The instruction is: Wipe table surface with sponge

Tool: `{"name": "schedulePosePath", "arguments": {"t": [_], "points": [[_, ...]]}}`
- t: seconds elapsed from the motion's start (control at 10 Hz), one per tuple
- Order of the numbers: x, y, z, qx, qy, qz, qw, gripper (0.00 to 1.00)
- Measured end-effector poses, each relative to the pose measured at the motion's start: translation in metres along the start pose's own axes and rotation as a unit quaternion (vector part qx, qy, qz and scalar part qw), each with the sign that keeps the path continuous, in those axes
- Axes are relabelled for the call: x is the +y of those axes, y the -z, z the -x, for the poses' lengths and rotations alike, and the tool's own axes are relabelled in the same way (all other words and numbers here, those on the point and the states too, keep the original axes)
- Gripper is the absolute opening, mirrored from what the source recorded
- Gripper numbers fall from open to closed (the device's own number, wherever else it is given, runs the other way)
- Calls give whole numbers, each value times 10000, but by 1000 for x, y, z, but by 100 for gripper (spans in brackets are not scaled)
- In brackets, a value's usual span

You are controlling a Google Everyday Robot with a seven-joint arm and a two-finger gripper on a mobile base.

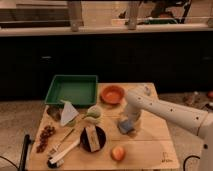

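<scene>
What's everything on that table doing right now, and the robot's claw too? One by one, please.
claw, down at the sponge, mid-table.
sponge, flat on the table surface, beneath the claw.
table surface, crowded on its left half.
orange bowl, upright, behind the sponge.
orange fruit, whole, near the front edge.
tan block, lying on the black plate.
green tray, upright, far left corner.

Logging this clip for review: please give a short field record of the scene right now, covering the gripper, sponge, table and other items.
gripper: low over the table's right-centre, at the sponge
sponge: blue-grey, lying on the table surface directly under the gripper
grasp: cannot tell
table surface: light wood
green tray: back left corner
orange bowl: behind the sponge
orange fruit: in front of the sponge
black plate: left of the sponge, tan block on it
</scene>
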Motion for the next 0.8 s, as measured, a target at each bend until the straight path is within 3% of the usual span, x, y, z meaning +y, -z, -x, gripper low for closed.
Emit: {"name": "schedulePosePath", "arguments": {"t": [0.4,0.8], "points": [[2,9,7,161,-114,-116,9997,80],[5,6,11,105,-474,-200,9986,80]]}}
